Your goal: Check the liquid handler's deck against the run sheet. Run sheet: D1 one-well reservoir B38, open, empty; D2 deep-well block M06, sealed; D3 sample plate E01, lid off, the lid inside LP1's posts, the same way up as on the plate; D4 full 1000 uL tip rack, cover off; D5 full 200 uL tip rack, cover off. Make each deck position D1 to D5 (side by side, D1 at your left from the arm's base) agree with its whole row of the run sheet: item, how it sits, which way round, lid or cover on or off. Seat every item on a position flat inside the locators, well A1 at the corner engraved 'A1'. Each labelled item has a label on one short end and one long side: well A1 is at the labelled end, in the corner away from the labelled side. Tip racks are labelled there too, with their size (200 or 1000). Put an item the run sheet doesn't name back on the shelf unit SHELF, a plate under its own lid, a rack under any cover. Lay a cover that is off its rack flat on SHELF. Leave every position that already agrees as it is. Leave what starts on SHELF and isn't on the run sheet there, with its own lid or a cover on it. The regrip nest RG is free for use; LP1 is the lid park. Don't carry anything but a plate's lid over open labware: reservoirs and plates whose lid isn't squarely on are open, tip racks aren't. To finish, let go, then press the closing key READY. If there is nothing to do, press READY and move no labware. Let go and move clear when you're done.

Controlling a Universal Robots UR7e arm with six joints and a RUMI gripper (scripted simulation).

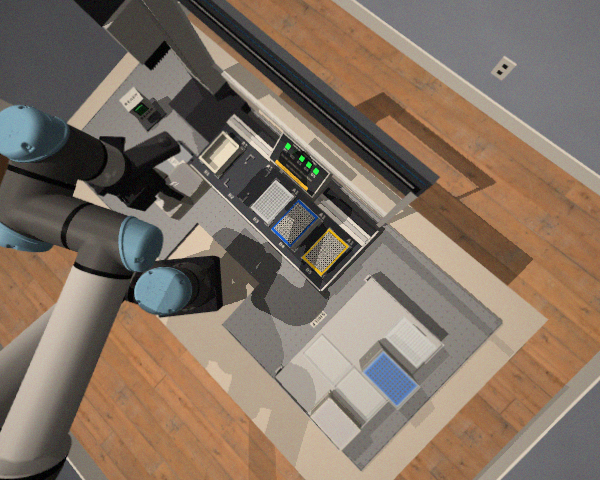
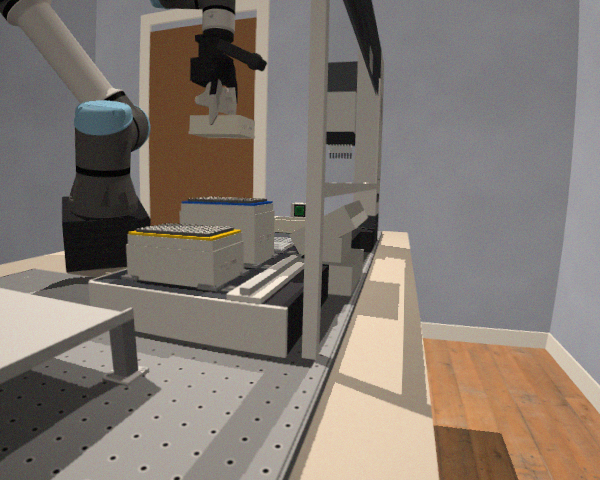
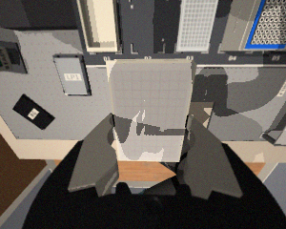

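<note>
top overhead, ext low side-on, wrist down

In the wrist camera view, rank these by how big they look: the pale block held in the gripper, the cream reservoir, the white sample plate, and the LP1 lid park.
1. Pale block, largest, though it is nearest the camera.
2. Cream reservoir and white sample plate: look alike, both cut off at the top edge, so unranked.
3. LP1 lid park, smallest.

The deck labels (image 1: 256,221) are too small to read from the top view.
</note>
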